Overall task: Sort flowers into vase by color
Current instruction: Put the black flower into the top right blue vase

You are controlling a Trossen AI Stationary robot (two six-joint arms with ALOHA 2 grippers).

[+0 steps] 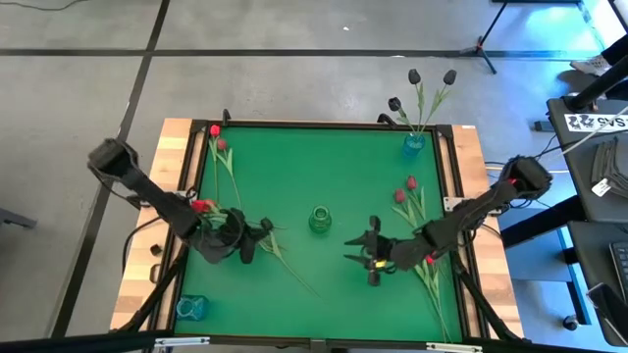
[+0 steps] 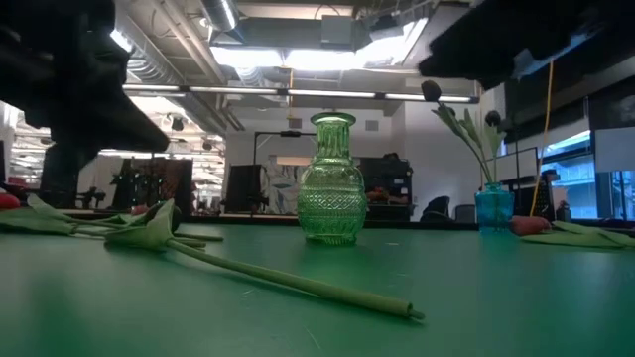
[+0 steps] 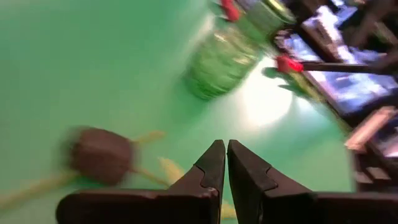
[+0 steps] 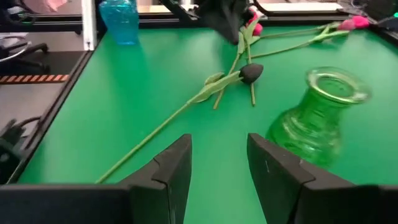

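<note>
**Left of centre on the mat: left gripper closing beside a black tulip**

At the left-centre of the overhead frame, I am holding the left gripper (image 1: pixel 263 235) low over the green mat (image 1: pixel 324 176), its two fingers pressed together. In its own wrist view they are meeting with nothing visible between them, and the black tulip (image 3: pixel 101 154) is lying just beside them, blurred, so I am not counting it as caught. The thin stem is not pinched either.

The right gripper (image 1: pixel 365 253) is moving, lower right of centre, its fingers standing apart and empty, facing the green vase (image 1: pixel 320 219) in the middle of the mat.

The other flowers are lying scattered: red tulips (image 1: pixel 218 147) along the upper left edge, more red ones (image 1: pixel 405 191) at the right side. Three black tulips (image 1: pixel 416 88) are already standing in the blue vase (image 1: pixel 413 144) at the upper right corner. A second blue vase (image 1: pixel 190 307) is sitting at the lower left.

I am judging this as the pick-up step for the black tulip. Next I am needing to bring the right gripper to the flower and straddle the stem squarely, then carry it to the blue vase with its fellows.
</note>
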